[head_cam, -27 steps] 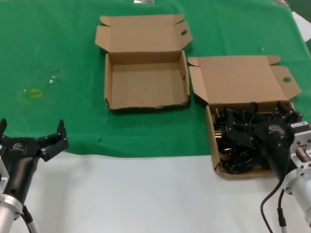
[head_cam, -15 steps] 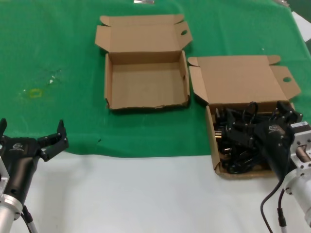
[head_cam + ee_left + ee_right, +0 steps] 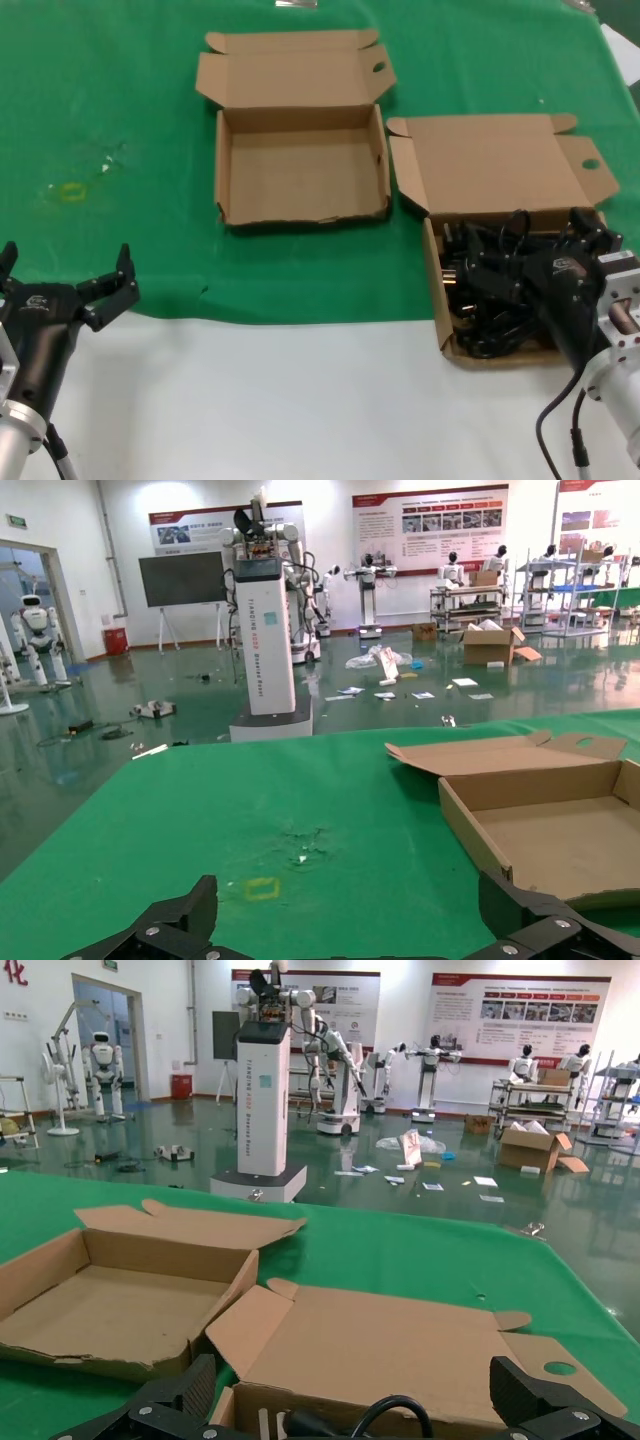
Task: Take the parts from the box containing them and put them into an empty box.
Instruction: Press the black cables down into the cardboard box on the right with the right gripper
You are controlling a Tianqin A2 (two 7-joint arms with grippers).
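The parts [image 3: 490,290] are a tangle of black power cords filling the box containing them [image 3: 437,300], the right-hand carton with its lid [image 3: 490,165] folded back. My right gripper [image 3: 530,247] hangs open just over the tangle with nothing between its fingers. In the right wrist view one cord loop [image 3: 395,1415] arches between the open fingers [image 3: 190,1390], in front of the lid [image 3: 400,1335]. The empty box [image 3: 300,175] lies to the left of it and farther back, also seen as the empty box [image 3: 110,1305] and the empty box [image 3: 560,825]. My left gripper [image 3: 65,265] is still wide open but starting to close at the near left.
A green cloth [image 3: 120,100] covers the far part of the table, with a small yellow mark [image 3: 72,190] at the left. The near part is bare white table [image 3: 300,400]. The two cartons stand almost touching at their adjoining corners.
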